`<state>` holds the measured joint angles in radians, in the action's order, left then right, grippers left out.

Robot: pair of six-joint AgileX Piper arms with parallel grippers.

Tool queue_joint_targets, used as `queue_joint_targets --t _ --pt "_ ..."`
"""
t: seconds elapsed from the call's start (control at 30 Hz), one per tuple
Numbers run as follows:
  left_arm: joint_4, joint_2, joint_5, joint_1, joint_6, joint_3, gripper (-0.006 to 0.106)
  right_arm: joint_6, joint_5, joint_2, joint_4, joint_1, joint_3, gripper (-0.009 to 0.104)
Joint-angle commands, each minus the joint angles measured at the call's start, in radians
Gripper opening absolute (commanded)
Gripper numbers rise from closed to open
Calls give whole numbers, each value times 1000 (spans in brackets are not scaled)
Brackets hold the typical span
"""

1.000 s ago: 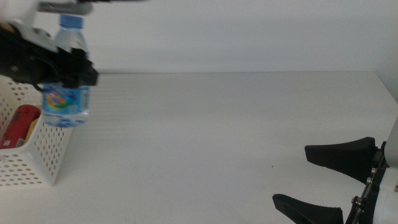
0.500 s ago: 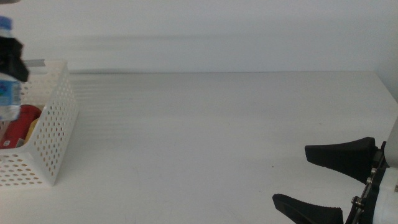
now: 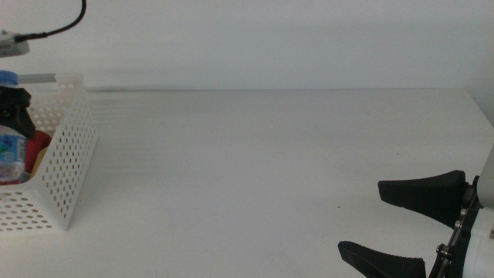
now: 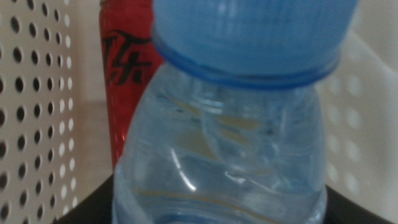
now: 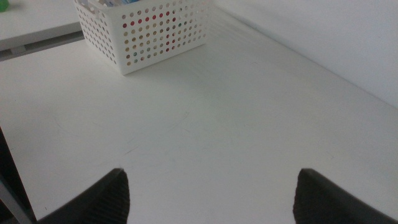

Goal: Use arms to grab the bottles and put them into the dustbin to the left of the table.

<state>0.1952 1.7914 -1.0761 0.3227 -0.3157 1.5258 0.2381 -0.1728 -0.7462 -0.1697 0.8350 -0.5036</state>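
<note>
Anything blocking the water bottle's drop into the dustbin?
Nothing visible blocks it. The left end effector holds the water bottle inside the dustbin, beside the red can.

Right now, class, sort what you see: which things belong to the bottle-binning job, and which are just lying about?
Belongs to the job:
- water bottle, held by the left gripper inside the dustbin
- red soda can, in the dustbin
- dustbin
- table
- right gripper, waiting with fingers open at the table's right

Just lying about:
- nothing visible
</note>
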Motion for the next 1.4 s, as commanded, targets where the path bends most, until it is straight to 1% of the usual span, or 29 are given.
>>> queue_joint_targets --t 0.0,0.1,0.17,0.23,0.3,0.4,0.5,0.57,0.63,0.73,0.87,1.0,1.03,1.13,1.27,1.37 --pt "33 -35 65 0 -2 43 -5 9 70 6 0 0 -25 70" --pt "43 -13 67 0 -2 43 -2 9 70 6 0 0 -25 70" --pt "47 0 70 0 -2 43 3 9 70 6 0 0 -25 70" --pt "51 12 77 -1 -2 43 10 9 70 6 0 0 -25 70" --pt "56 17 87 -1 -2 43 20 9 70 6 0 0 -25 70" --pt "56 23 98 -1 -4 43 44 9 70 6 0 0 -25 70" --pt "58 27 93 -1 -24 43 71 9 70 6 0 0 -25 70" --pt "76 27 78 -1 -35 44 90 9 70 6 0 0 -25 70" --pt "98 24 42 -1 -36 52 90 9 70 6 0 0 -25 70" --pt "100 10 -15 -1 -37 83 90 9 70 6 0 0 -25 70" --pt "121 -60 -28 -1 -30 88 90 9 70 6 0 0 -25 70" --pt "202 -164 -29 -21 -26 57 90 9 70 6 0 0 -25 70" --pt "225 -194 -26 -37 -29 40 90 9 70 6 0 0 -25 70" --pt "247 -281 61 -100 4 -21 90 9 70 6 0 0 -25 70" --pt "250 -394 152 -193 0 -106 89 9 70 6 0 0 -25 70" --pt "250 -452 197 -275 -4 -127 89 9 70 6 0 0 -25 70"
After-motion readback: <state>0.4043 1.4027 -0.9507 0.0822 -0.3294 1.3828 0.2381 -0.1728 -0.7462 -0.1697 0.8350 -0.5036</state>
